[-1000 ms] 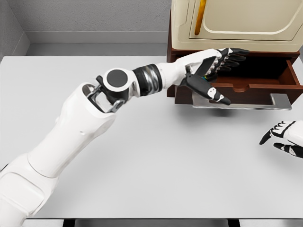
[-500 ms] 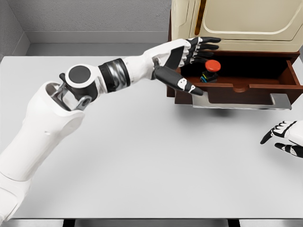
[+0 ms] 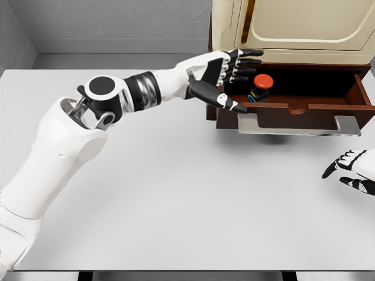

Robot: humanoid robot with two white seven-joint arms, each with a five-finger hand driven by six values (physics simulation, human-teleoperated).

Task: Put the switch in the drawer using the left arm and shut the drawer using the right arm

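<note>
The switch (image 3: 261, 86), a small dark box with a red round button on top, sits upright inside the open brown drawer (image 3: 304, 108) near its left end. My left hand (image 3: 234, 73) hovers at the drawer's left corner, just left of the switch, fingers spread and holding nothing. The drawer stands pulled out, its metal handle (image 3: 299, 126) facing me. At the right edge of the table, well below the drawer, my right hand (image 3: 350, 171) rests with relaxed fingers.
A cream-coloured cabinet (image 3: 293, 29) sits on top of the brown drawer unit at the back right. The grey table (image 3: 176, 193) spreads out in front, with a grey wall behind it.
My left hand let go of the switch, which now stands in the drawer, and has drawn back to the left. The right hand has stayed put.
</note>
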